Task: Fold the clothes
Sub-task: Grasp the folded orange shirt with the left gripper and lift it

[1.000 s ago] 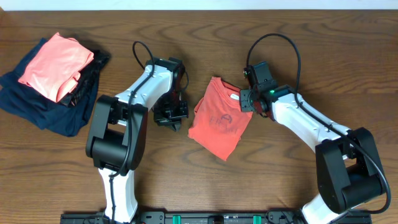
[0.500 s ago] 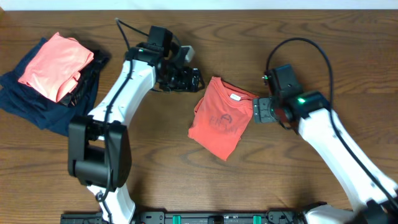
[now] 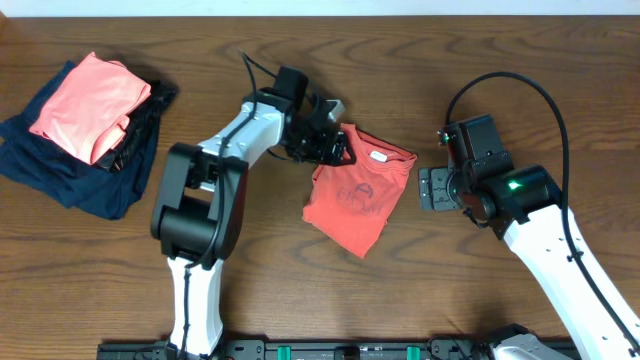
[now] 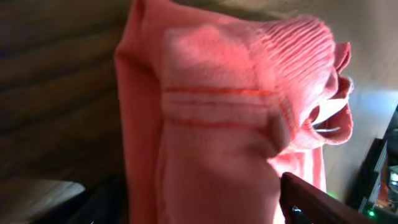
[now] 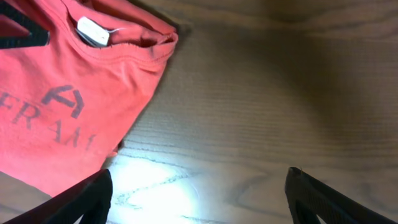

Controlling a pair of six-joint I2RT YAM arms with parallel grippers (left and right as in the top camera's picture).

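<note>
The clothes, a heathered red T-shirt (image 3: pixel 355 200), lie folded in the middle of the table with the white neck label (image 3: pixel 378 156) and dark logo facing up. My left gripper (image 3: pixel 335 148) is open at the shirt's upper left corner. In the left wrist view the red fabric (image 4: pixel 211 124) fills the middle of the frame and runs between the spread fingers (image 4: pixel 314 202). My right gripper (image 3: pixel 428 188) is open over bare wood, just right of the shirt. In the right wrist view the T-shirt (image 5: pixel 62 106) and its label (image 5: pixel 93 31) lie to the upper left, with only wood between the jaws of the right gripper (image 5: pixel 199 199).
At the far left a salmon-pink folded garment (image 3: pixel 90 100) rests on a navy blue garment (image 3: pixel 60 170). The table's far edge (image 3: pixel 400 12) runs along the top. A black rail (image 3: pixel 330 350) lines the near edge.
My left gripper swung from the shirt's left side up and over to its upper left corner and opened. My right gripper let go at the collar, opened and drew back to the right.
</note>
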